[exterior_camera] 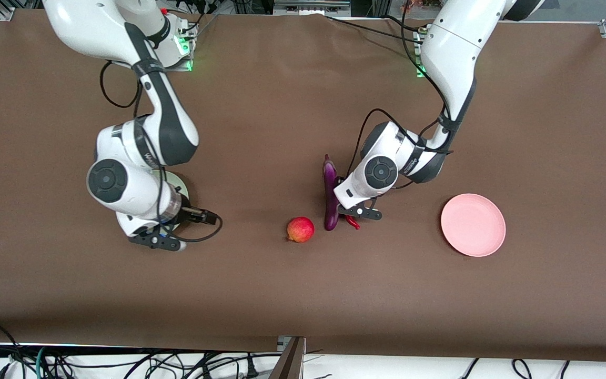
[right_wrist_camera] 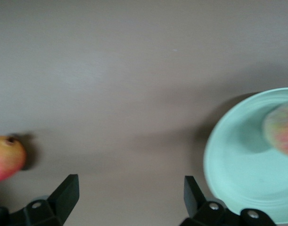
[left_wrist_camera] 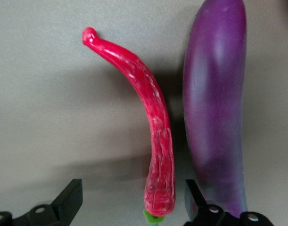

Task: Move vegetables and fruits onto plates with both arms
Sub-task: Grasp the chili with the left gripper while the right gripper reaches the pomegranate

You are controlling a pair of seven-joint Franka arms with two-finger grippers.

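Chili pepper (left_wrist_camera: 153, 136) is what my left gripper (exterior_camera: 360, 212) is set up for: from the left wrist view its two fingers stand spread wide with nothing pinched, the pepper's stem end lying in the gap between them and one finger (left_wrist_camera: 68, 200) well clear on the bare-cloth side, the second finger close against the eggplant (left_wrist_camera: 217, 108). The pepper's long axis runs straight out from the gap, across the line on which the fingers close, so I judge a close here would catch it across its thin body near the green stem. The tight part is the eggplant, which lies just beside the pepper and roughly parallel to it. In the front view the left arm covers most of the pepper, and only its red end shows at the eggplant's nearer end. It looks slender, curved, wrinkled red with a knobbed tip; the eggplant is long, glossy purple and much thicker. The pink plate (exterior_camera: 473, 225) sits empty toward the left arm's end of the table, so I'd take the pepper there. My right gripper (exterior_camera: 157, 241) hangs spread and empty at the edge of the green plate (right_wrist_camera: 238, 188), where the peach (right_wrist_camera: 281, 128) already lies. The pomegranate (exterior_camera: 300, 229) rests on the cloth between the two arms.
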